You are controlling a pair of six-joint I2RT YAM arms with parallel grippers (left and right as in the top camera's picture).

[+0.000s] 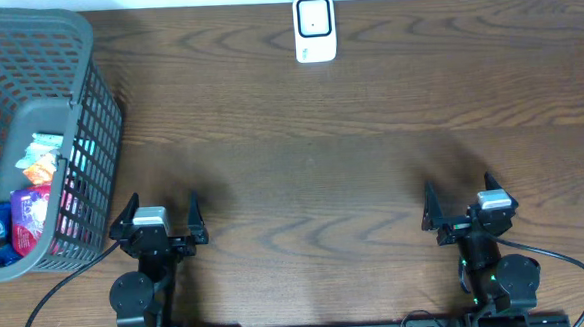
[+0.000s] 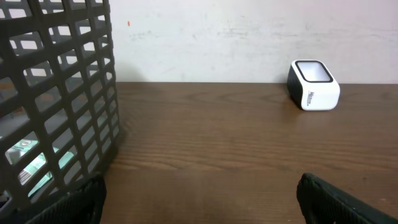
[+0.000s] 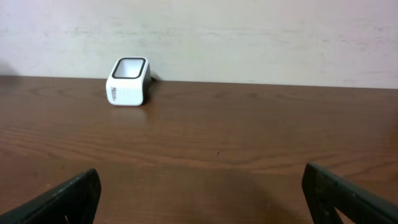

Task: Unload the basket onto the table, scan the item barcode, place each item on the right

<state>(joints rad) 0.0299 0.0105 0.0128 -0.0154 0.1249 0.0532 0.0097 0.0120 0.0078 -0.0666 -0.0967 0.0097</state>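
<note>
Overhead: snack packets (image 1: 33,195) lie in the basket (image 1: 96,99) just left of the nearer left gripper (image 1: 161,208); it and the right gripper (image 1: 461,200) gape wide, empty.

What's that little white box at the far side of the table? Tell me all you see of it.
The white box is small, round-cornered, apparently glossy plastic. Its top face holds a dark-framed pale window, with dark print on the front below. It stands upright on the wooden table, at the far edge near the middle, by the wall. Only the table touches it.
</note>
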